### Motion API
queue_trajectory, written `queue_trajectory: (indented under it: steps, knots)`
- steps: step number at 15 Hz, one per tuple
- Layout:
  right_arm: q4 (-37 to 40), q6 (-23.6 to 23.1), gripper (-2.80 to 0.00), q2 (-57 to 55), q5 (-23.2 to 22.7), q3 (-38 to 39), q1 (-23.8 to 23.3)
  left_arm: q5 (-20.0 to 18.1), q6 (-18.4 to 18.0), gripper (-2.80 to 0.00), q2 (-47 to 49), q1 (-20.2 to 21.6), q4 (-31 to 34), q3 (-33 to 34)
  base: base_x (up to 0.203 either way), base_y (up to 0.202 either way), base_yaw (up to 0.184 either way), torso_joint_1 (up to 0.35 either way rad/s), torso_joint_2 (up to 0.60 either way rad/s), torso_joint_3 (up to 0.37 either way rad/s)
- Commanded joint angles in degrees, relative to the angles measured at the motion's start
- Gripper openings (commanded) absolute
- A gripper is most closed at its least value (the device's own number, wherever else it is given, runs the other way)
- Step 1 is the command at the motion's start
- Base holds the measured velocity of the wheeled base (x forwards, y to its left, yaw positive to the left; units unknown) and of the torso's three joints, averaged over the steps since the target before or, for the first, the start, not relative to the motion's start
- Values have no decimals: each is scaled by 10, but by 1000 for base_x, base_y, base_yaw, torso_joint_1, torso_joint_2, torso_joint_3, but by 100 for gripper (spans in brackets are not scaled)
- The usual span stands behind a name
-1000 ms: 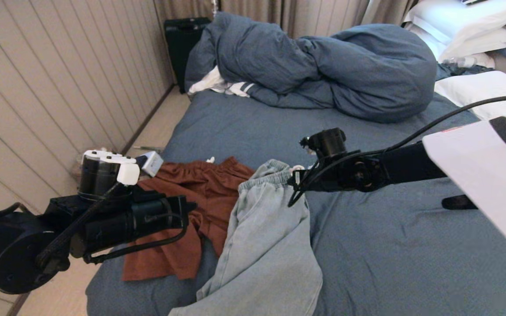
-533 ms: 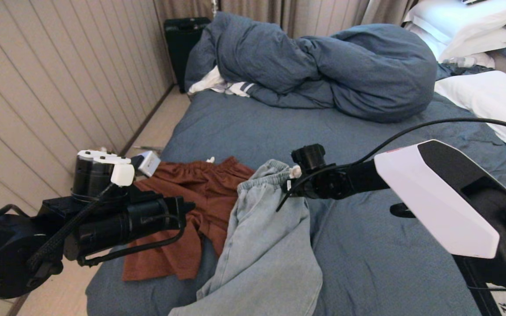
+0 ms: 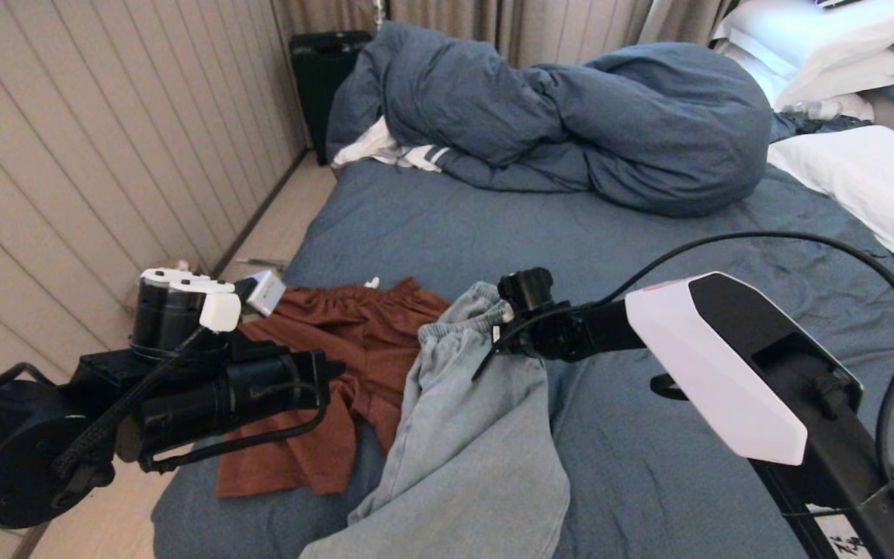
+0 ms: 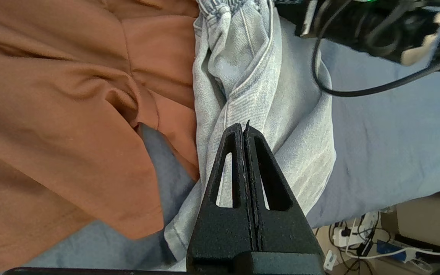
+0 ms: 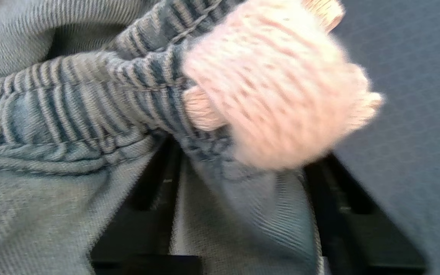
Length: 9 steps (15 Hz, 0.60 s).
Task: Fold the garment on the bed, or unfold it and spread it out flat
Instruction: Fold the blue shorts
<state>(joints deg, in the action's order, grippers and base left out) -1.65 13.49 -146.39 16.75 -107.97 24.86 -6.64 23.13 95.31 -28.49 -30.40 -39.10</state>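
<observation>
The bed [image 3: 664, 435] is wide, covered in a wrinkled slate-blue sheet. Light blue denim trousers [image 3: 462, 450] lie crumpled toward six o'clock, elastic waistband pointing to twelve, one leg running off the near edge. Rust-brown shorts [image 3: 338, 373] lie just beside them at nine o'clock, partly under the denim.

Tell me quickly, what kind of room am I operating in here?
Most likely a bedroom, perhaps a hotel room: a wide bed with a blue sheet, a bunched blue duvet, white pillows, and curtains behind.
</observation>
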Motion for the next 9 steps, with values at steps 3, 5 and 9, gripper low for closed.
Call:
queue_trajectory:
  steps: [3,5,9]
  knots:
    - [-2,4,-280,-5,1,-1,0,0,2,-280,1,0,-2,1,0,0,0,0,0,0]
    - [-2,15,-280,18,2,1,-1,0,1,-280,1,0,-2,2,0,0,0,0,0,0]
    - [0,21,-280,108,2,28,-10,-1,2,-280,1,-1,-1,2,0,0,0,0,0,0]
